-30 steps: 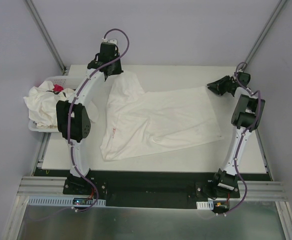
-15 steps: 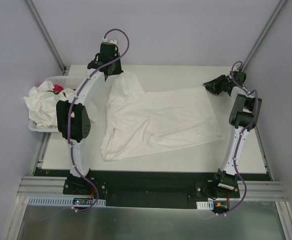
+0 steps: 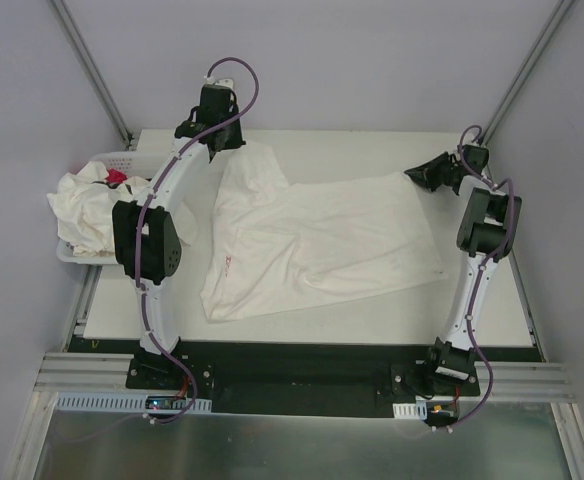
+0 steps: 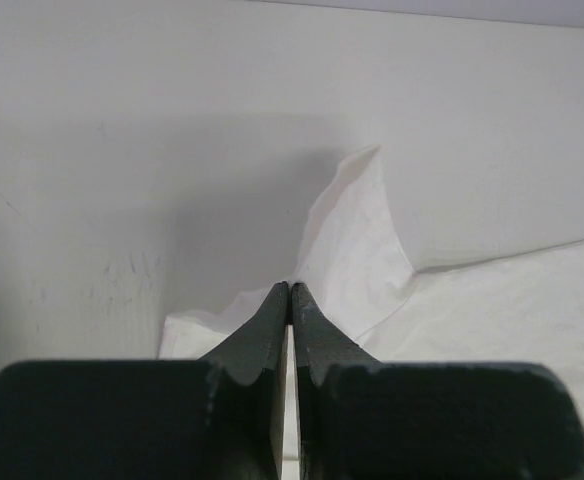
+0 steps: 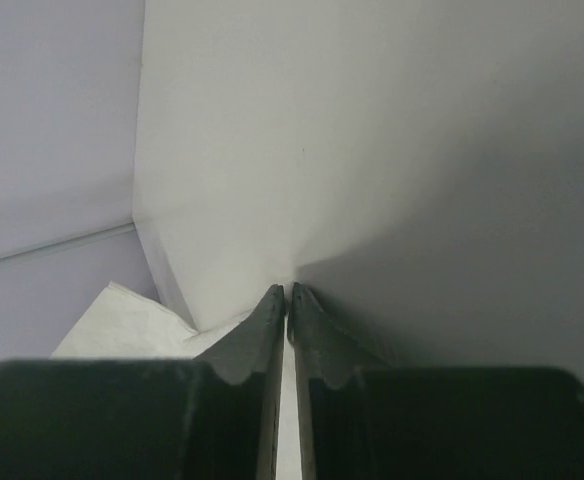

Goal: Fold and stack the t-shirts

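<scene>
One t-shirt [image 3: 317, 245] lies spread out in the middle of the surface [image 3: 372, 148]. It is off-white and a bit crumpled. Its body runs from the far left over to the right. The near left part is bunched and folded over.

The left claw [image 3: 219, 146] is at the far left corner of this t-shirt. Its two fingers are pressed tight together, and they pinch a bit of the cloth between their tips. In the left wrist view the cloth rises in a small peak just past the tips.

The right claw [image 3: 412, 174] is at the far right corner of the same t-shirt. Its fingers are almost touching, with only a thin crack between them. In the right wrist view the edge of the cloth runs up to the tips, and they seem to nip it.

More t-shirts [image 3: 84, 212] sit in a soft heap at the left side. They are in a white basket [image 3: 122, 158] with little holes, and they hang over its rim. Something small and red [image 3: 116, 177] peeks out on top of the heap.
</scene>
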Tool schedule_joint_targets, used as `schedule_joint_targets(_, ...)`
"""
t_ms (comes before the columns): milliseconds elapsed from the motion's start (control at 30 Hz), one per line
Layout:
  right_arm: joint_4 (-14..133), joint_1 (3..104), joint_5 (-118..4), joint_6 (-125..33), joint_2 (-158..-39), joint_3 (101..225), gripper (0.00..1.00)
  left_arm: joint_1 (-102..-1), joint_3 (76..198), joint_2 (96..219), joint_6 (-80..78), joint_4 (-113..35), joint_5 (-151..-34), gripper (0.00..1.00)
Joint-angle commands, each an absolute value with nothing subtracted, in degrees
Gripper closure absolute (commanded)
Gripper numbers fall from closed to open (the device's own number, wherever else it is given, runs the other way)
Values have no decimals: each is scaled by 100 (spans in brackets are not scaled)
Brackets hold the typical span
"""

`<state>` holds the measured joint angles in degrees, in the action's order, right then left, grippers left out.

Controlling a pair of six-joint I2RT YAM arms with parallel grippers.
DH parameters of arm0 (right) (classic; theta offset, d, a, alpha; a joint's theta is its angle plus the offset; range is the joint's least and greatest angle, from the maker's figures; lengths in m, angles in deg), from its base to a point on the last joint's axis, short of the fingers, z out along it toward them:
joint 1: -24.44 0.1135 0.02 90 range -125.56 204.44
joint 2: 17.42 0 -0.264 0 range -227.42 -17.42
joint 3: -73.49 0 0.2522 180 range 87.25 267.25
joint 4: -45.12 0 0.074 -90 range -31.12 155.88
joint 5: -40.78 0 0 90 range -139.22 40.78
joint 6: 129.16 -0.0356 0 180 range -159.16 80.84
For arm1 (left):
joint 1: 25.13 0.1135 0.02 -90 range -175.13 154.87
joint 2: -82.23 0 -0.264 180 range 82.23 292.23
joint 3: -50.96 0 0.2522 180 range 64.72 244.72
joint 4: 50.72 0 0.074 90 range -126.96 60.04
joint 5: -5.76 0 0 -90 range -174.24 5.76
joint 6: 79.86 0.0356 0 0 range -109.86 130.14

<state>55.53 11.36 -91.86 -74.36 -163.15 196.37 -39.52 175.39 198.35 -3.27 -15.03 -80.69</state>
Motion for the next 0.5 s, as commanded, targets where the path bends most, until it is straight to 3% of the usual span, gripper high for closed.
schedule_joint_targets(0,5572,1170,-9009,-7405,-16226,19483,93,-3910,17608,19543,-208,-1569,-7967,100)
schedule_joint_targets(133,5572,1143,-9009,-7423,-16200,19483,98,-3893,17590,19561,-208,-1560,-7949,100)
schedule_joint_targets(467,5554,976,-9053,-7502,-16130,19492,99,-3884,17608,19675,-199,-1569,-7844,100)
